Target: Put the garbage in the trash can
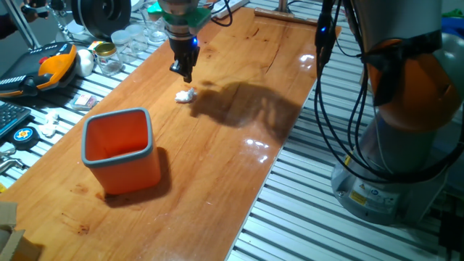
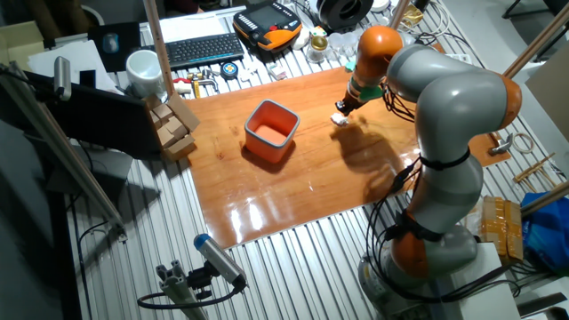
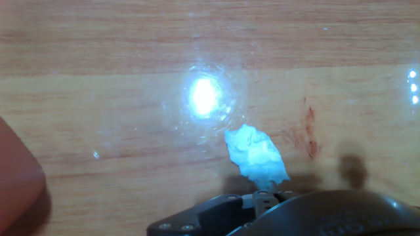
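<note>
Gripper hangs just above the garbage lying on the table right of and beyond the trash can, fingers seemingly closed though I cannot tell, so descending like that could squash or nudge the wad away.

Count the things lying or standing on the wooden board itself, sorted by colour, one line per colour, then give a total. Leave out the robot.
White: 1, the crumpled garbage
Orange: 1, the trash can
Total: 2
</note>
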### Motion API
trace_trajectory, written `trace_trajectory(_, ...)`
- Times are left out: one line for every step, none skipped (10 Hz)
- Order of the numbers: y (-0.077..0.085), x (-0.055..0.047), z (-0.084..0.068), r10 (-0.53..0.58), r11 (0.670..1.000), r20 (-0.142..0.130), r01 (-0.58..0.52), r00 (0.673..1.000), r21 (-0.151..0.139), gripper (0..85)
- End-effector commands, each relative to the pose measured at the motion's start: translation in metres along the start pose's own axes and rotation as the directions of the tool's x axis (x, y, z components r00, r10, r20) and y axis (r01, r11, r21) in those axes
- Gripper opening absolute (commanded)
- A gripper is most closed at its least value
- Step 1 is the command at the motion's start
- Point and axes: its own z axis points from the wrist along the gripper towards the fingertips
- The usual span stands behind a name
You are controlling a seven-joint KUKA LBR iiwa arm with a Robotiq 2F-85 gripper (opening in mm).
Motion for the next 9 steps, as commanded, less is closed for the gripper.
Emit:
trace_trajectory(-0.0023,-0.0023,0.0020,-0.008,1.000,0.000,0.008,1.000,-0.003,0.0)
trace_trajectory(-0.0049,-0.0052,0.0045,-0.012,1.000,0.002,0.012,1.000,-0.009,0.0)
trace_trajectory(-0.0055,-0.0062,0.0058,-0.013,1.000,0.002,0.013,1.000,-0.012,0.0)
trace_trajectory(-0.0055,-0.0062,0.0058,-0.005,1.000,-0.003,0.005,1.000,-0.020,0.0)
trace_trajectory(-0.0055,-0.0062,0.0058,0.007,1.000,-0.020,-0.008,1.000,-0.020,0.0)
trace_trajectory(-0.0055,-0.0062,0.0058,0.014,1.000,-0.037,-0.014,0.999,-0.008,0.0)
trace_trajectory(-0.0055,-0.0062,0.0058,0.017,1.000,-0.048,-0.017,0.999,-0.001,0.0)
trace_trajectory(-0.0055,-0.0062,0.0058,0.017,1.000,-0.048,-0.017,0.999,0.001,0.0)
trace_trajectory(-0.0055,-0.0062,0.0058,0.017,1.000,-0.046,-0.017,0.999,0.001,0.0)
